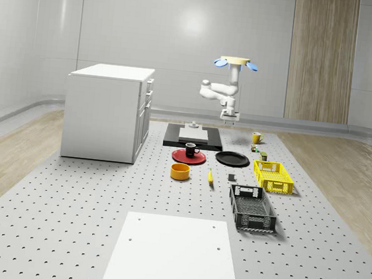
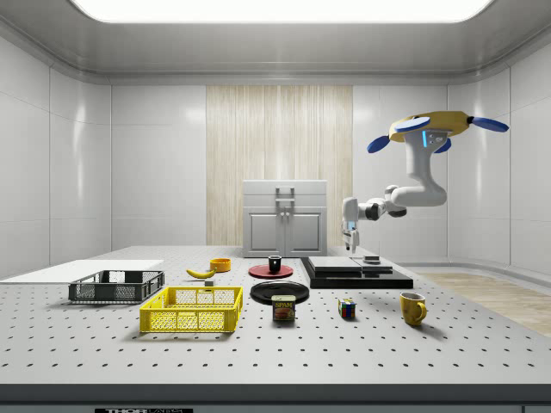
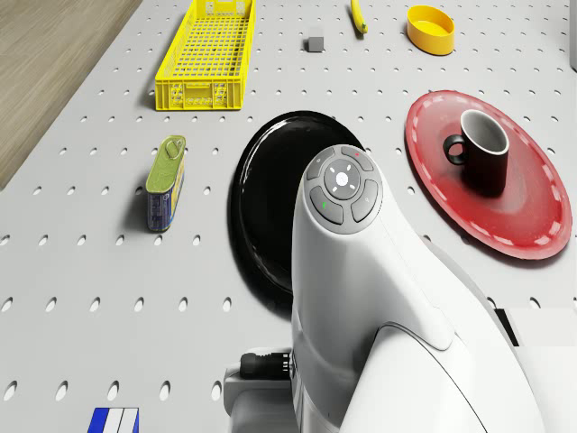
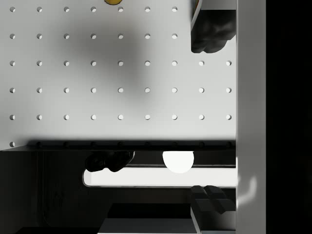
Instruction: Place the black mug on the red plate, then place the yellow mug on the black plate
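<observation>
Already the black mug [image 1: 191, 149] stands upright on the red plate [image 1: 188, 156], so by the look of things the first half of the task is done and the yellow mug [image 1: 257, 137] is what remains. That mug sits on the surface [image 1: 84, 222] well to the whole-scene view's right of the black plate [image 1: 232, 159] and farther back, with a small can [image 2: 283, 308] and a coloured cube [image 2: 347, 308] between them in the side view. The black plate is bare.

The drone [image 1: 233, 62] hovers high above the far part of the surface, near the right end of the dark slab [image 1: 193, 137] in the whole-scene view. Its arm hangs down and bends, and the gripper [image 1: 227, 116] points downward, well above the surface and apart from every object. I cannot tell whether the fingers are released or clenched — they are too small in the outside views to judge — though nothing appears to hang from them.

What could go wrong from here, as I judge it:
- The yellow mug lies off to the side of the gripper, so a descent begun without first moving over it would meet bare surface or the slab's edge.
- The can and cube stand close to the straight path from mug to black plate — a low carry could knock them.
- A grip on the rounded wall or handle may slip or tip the mug.
</observation>
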